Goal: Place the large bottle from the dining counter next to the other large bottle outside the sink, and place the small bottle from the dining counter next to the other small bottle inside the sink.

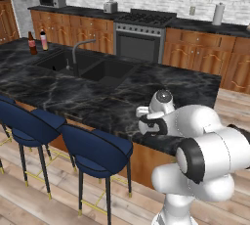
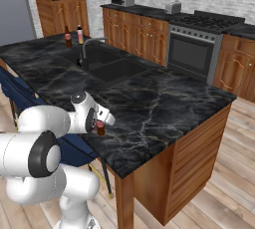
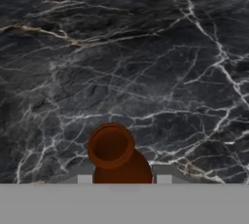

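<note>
On the dining counter [image 2: 149, 103], near its front edge, stands the small bottle [image 3: 114, 152], brownish-orange with an open round mouth. My gripper [image 3: 124, 179] is shut on the small bottle [image 2: 101, 128], one fingertip [image 3: 85, 179] pressed to each side of its body. The black sink [image 1: 97, 70] with its curved faucet [image 1: 77, 53] lies far off along the counter. Beyond the sink, the large bottle [image 1: 44, 39] stands upright beside the other large bottle [image 1: 32, 43]. The other small bottle is hidden in the dark basin.
Blue bar stools [image 1: 97, 150] line the counter's near side, under its overhang. A stove [image 1: 141, 35] and wooden wall cabinets [image 1: 205, 55] run along the back wall. The counter's right end [image 2: 219, 98] drops to the wooden floor.
</note>
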